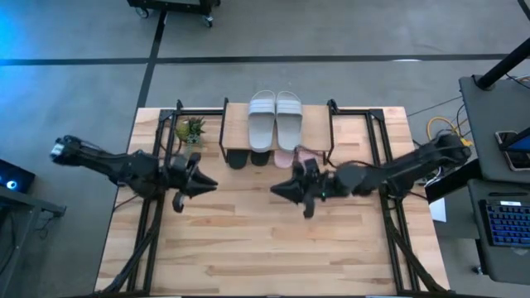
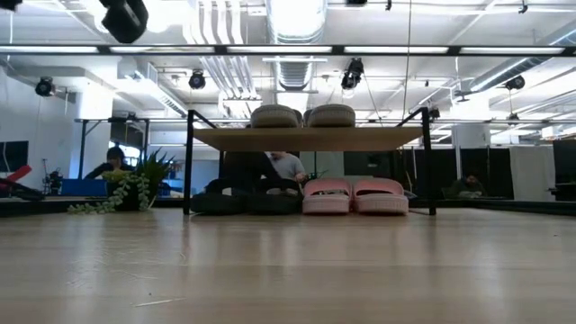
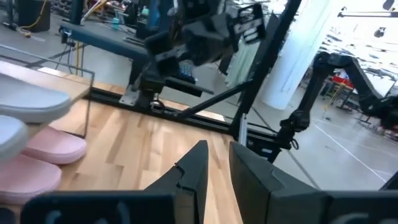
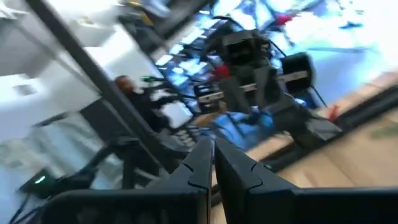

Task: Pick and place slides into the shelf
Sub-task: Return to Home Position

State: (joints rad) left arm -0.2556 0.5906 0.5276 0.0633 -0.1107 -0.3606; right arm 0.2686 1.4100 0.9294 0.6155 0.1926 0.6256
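The shelf (image 1: 236, 126) stands at the table's far middle, and two light grey slides (image 1: 276, 116) lie side by side on its wooden top (image 2: 306, 138). Under it, on the table, sit two black slides (image 2: 243, 202) on the left and two pale pink slides (image 2: 353, 196) on the right. My left gripper (image 1: 211, 184) hovers near-left of the shelf, pointing level toward the right; its fingers (image 3: 217, 163) stand a narrow gap apart and hold nothing. My right gripper (image 1: 275, 189) hovers in front of the shelf, pointing left, shut and empty (image 4: 213, 155). Both tips face each other.
A small potted plant (image 1: 190, 128) stands left of the shelf. Black frame rails (image 1: 157, 165) run along both table sides under the arms. A desk with a keyboard (image 1: 507, 222) is off the right edge. People (image 2: 115, 160) sit beyond the far edge. Bare wood lies toward the near edge (image 1: 265, 248).
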